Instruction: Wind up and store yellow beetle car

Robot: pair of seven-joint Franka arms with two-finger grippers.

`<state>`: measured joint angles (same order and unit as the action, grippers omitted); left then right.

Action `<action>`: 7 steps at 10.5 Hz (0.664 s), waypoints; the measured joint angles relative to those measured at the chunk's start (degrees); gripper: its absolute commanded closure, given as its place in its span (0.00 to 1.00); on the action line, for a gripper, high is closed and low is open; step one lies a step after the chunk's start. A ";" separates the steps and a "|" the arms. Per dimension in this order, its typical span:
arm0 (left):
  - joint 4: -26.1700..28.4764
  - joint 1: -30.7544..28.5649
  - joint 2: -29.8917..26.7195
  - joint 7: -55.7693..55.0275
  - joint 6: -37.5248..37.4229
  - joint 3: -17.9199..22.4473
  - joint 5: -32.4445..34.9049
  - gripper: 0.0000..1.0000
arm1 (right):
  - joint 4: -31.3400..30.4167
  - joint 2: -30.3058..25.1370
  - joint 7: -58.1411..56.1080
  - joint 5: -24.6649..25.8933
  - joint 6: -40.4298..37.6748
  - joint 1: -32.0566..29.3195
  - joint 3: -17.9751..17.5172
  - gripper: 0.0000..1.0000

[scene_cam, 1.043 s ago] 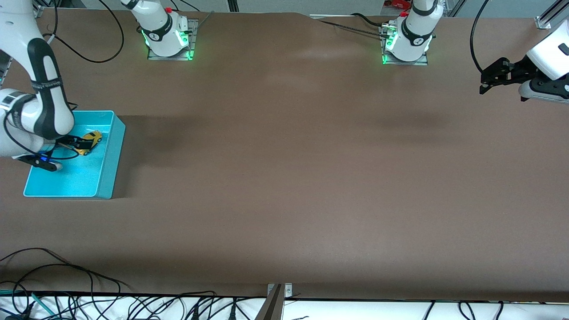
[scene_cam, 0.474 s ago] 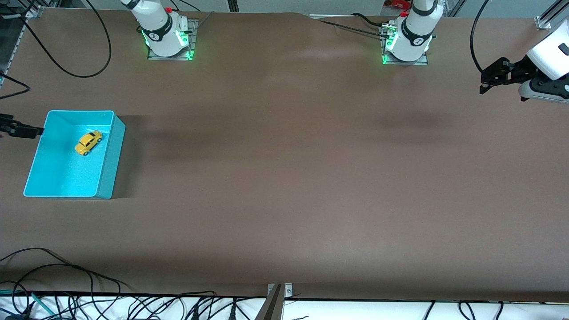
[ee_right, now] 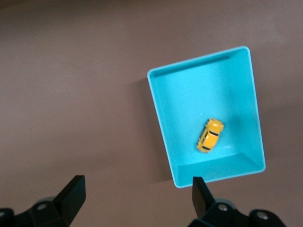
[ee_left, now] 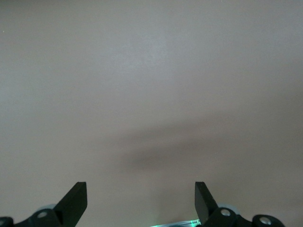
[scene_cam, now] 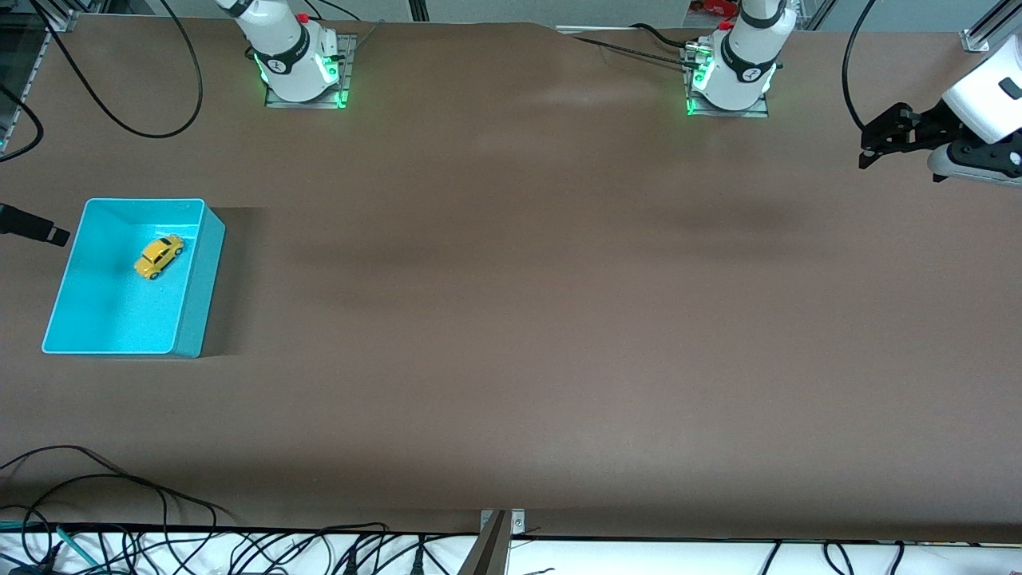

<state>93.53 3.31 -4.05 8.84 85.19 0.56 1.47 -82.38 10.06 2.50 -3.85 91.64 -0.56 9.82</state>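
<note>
Yellow car (scene_cam: pixel 159 256) is lying in the turquoise bin (scene_cam: pixel 196 275) at the frame's left, nose slanting toward the lower left, on the half nearer the arm bases. Right gripper (scene_cam: pixel 36 226) is hanging just beside the bin's left rim, jaws wide and holding nothing, so the car lies to its right. Left gripper (scene_cam: pixel 882 142), also spread wide and empty, is waiting at the upper right, well apart. Storing looks done.
</note>
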 measured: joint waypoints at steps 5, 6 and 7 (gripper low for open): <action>-0.04 0.07 0.02 0.00 -0.03 -0.12 0.00 0.00 | -8.82 -5.75 -0.09 4.77 7.03 1.47 -4.09 0.00; -0.04 0.07 0.02 0.00 -0.04 -0.12 0.00 0.00 | -8.86 -6.72 -0.18 4.77 6.72 1.46 -4.24 0.00; -0.05 0.07 0.03 0.00 -0.04 -0.12 0.00 0.00 | -8.94 -7.88 -0.27 4.77 5.60 1.46 -4.24 0.00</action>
<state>93.48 3.38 -4.02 8.84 85.15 0.44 1.47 -91.33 2.18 2.24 0.91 97.24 0.90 5.58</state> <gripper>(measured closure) 0.000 0.000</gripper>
